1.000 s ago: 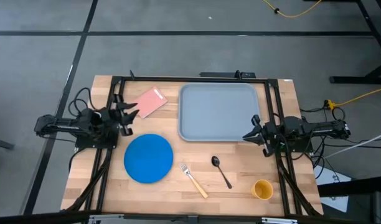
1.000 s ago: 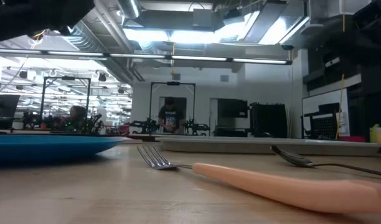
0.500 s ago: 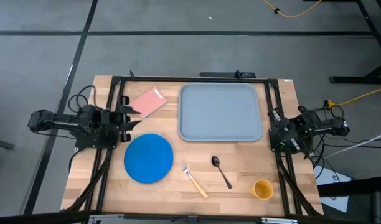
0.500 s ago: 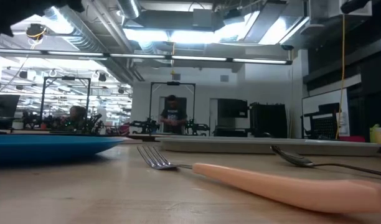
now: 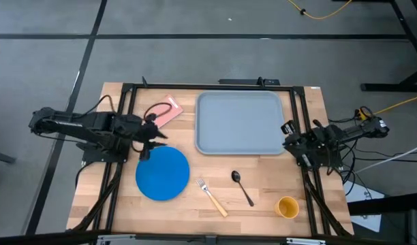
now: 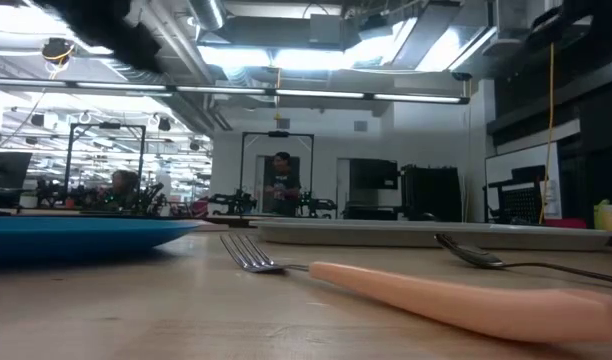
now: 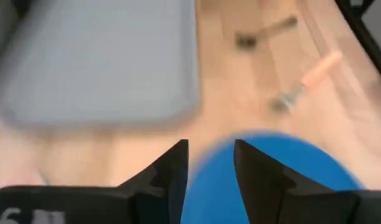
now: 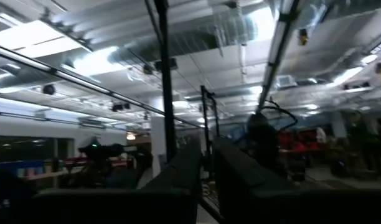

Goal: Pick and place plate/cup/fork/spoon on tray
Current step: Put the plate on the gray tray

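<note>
The blue plate [image 5: 163,173] lies flat on the table's near left, and it also shows in the low view [image 6: 86,235]. The fork [image 5: 212,196], the black spoon [image 5: 241,186] and the yellow-orange cup [image 5: 287,206] rest on the wood to its right. The grey-blue tray [image 5: 240,122] lies at the far middle. My left gripper [image 5: 156,139] is open and hovers over the plate's far left rim [image 7: 240,155]. My right gripper [image 5: 288,141] is shut beside the tray's right rim and points up into the room.
A pink card [image 5: 164,110] lies at the far left, beside the tray and just behind my left arm. Black frame rails run along both table sides. Bare wood lies between the plate and the tray.
My left gripper has gone toward the table's near edge and now stands over the plate's far left rim. My right gripper has drawn back from the tray's right rim toward the table's right edge, then come partway back. The tableware has stayed put.
</note>
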Controlling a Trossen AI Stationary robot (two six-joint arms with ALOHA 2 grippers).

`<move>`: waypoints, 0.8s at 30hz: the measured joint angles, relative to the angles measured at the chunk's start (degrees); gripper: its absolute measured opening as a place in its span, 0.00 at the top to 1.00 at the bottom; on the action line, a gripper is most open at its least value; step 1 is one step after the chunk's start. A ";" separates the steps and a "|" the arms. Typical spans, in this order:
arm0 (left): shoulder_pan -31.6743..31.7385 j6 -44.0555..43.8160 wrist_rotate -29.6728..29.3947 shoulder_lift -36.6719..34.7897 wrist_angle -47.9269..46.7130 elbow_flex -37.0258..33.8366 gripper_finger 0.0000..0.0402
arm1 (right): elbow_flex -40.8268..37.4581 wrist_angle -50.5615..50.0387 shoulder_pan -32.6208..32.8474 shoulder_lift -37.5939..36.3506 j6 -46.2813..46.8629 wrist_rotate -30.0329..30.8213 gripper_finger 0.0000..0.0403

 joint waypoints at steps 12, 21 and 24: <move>0.59 -24.82 3.60 4.59 -10.59 -7.56 0.70 | 0.00 0.97 0.24 7.60 0.32 6.86 0.88; 12.29 -14.81 8.14 17.58 -9.32 -8.18 0.70 | 0.00 1.40 0.24 7.84 2.78 6.86 0.88; 16.01 -12.87 8.83 22.37 -6.89 -8.21 0.70 | 0.00 1.35 0.24 7.86 3.13 6.86 0.88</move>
